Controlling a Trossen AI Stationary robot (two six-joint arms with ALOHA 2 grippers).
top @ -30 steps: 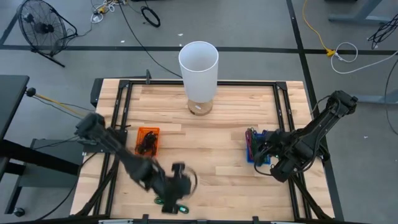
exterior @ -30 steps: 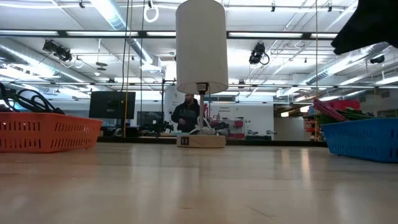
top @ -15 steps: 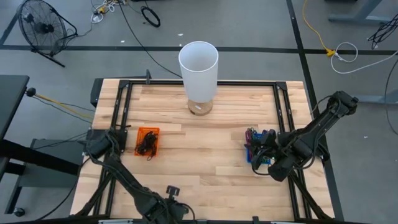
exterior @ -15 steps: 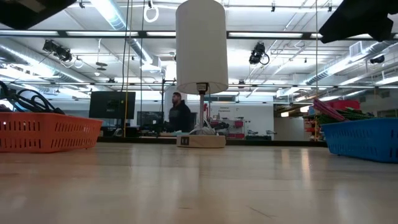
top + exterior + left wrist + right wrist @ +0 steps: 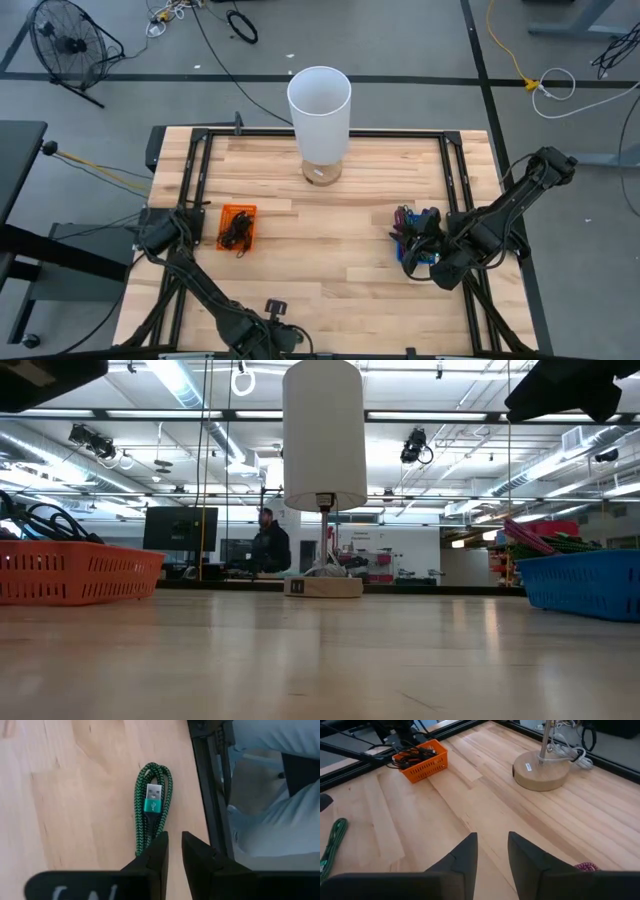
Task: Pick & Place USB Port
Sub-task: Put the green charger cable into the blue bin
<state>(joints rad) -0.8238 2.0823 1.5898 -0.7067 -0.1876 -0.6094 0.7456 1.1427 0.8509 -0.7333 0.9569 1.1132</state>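
Observation:
A green braided USB cable [image 5: 152, 810], folded into a bundle with its silver plug on top, lies flat on the wooden table close to the near edge. It also shows in the right wrist view [image 5: 332, 845]. In the high view my left arm hides it. My left gripper [image 5: 174, 845] hovers just short of the bundle, slightly open and empty. My right gripper [image 5: 410, 240] hangs above the blue basket [image 5: 405, 250] of coloured cables, its fingers [image 5: 465, 852] a small gap apart, holding nothing.
An orange basket [image 5: 238, 227] with dark cables stands at the table's left. A white lamp [image 5: 320, 110] stands at the far middle. A black frame rail [image 5: 210, 795] runs along the near edge, and a person's legs show beyond it. Bare wood lies between the baskets.
My left arm has come down toward the table's near edge, close to the green cable, which stays lying on the table. My right gripper has crept a little toward the table's left over the blue basket.

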